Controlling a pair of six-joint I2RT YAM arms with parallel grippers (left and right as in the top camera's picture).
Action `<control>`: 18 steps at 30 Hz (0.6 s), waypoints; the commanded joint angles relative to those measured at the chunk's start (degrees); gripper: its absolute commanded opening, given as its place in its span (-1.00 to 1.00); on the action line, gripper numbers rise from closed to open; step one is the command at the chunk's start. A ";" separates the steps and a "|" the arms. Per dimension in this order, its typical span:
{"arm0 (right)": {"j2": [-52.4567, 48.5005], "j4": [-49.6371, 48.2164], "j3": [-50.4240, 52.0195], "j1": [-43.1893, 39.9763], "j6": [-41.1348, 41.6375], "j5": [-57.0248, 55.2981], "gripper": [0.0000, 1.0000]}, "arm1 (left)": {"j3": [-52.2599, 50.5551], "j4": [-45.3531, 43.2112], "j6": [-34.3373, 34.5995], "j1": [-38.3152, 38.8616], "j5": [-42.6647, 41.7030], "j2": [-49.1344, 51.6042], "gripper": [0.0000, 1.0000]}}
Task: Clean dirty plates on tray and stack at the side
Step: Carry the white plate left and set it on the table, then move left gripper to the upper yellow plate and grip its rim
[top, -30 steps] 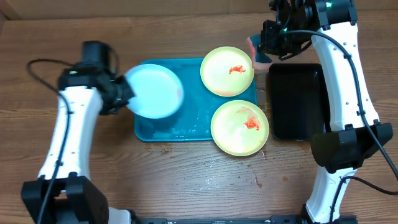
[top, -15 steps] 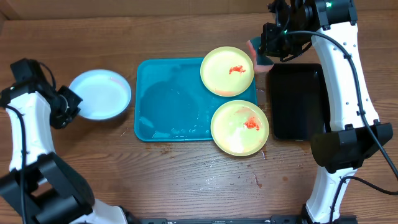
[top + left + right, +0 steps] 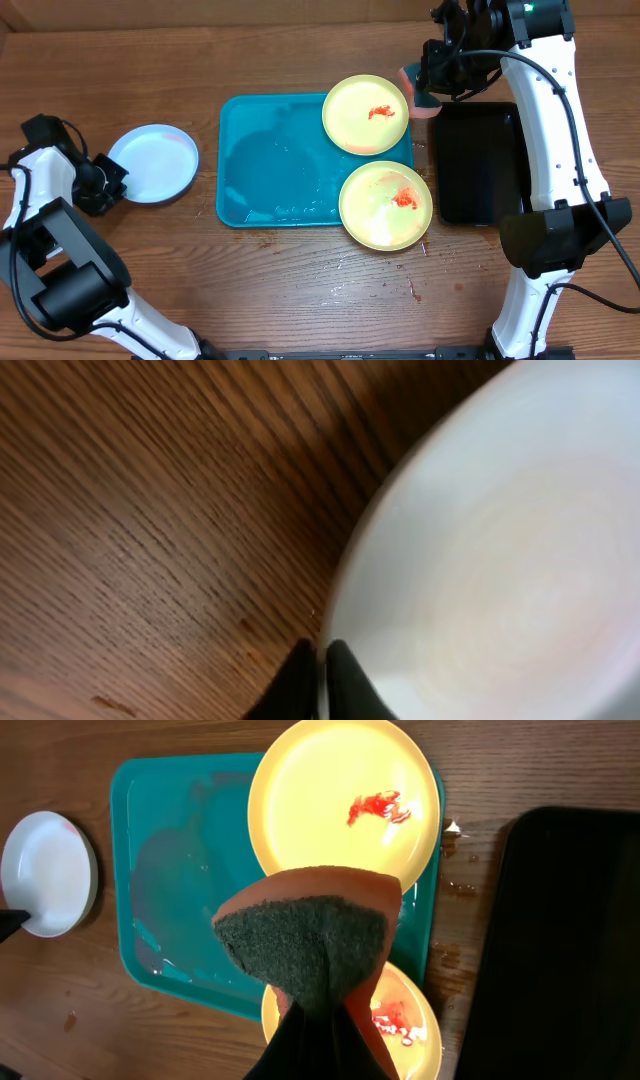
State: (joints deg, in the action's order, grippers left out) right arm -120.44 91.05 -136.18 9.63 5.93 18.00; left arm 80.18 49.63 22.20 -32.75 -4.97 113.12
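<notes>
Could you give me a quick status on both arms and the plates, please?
Left gripper shut on white plate, left of tray. Right gripper shut on sponge. Both yellow plates at tray's right edge, sauce-smeared. Nothing blocking.

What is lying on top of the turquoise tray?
Two yellow plates with red sauce smears, the far plate and the near plate, sit at the tray's right end, overhanging its rim. Wet streaks show on the bare part. The tray surface beneath the plates is hidden.
</notes>
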 commanded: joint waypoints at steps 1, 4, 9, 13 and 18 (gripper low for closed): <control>0.44 -0.04 -0.72 0.04 -0.46 0.07 -0.92 | 0.98 -0.22 -3.45 0.68 -0.83 0.46 -0.46; 0.44 0.28 -0.72 0.04 -0.46 0.07 -0.93 | 1.01 -0.13 -5.27 0.68 -1.01 0.44 0.13; 0.44 0.63 -0.72 -0.02 -0.42 0.07 -0.93 | 4.74 4.39 -11.87 1.36 -7.37 0.17 0.00; 0.44 0.70 -0.72 -0.15 -0.17 0.07 -0.93 | 10.91 9.01 -15.61 5.55 -9.70 -0.81 0.08; 0.44 0.85 -0.72 -0.35 0.02 0.07 -0.92 | 16.13 10.40 -15.80 16.20 -10.16 -1.53 0.23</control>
State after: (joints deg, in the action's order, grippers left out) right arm -120.44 91.85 -136.18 9.61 6.00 17.98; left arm 93.67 59.81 8.86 -22.50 -12.25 113.27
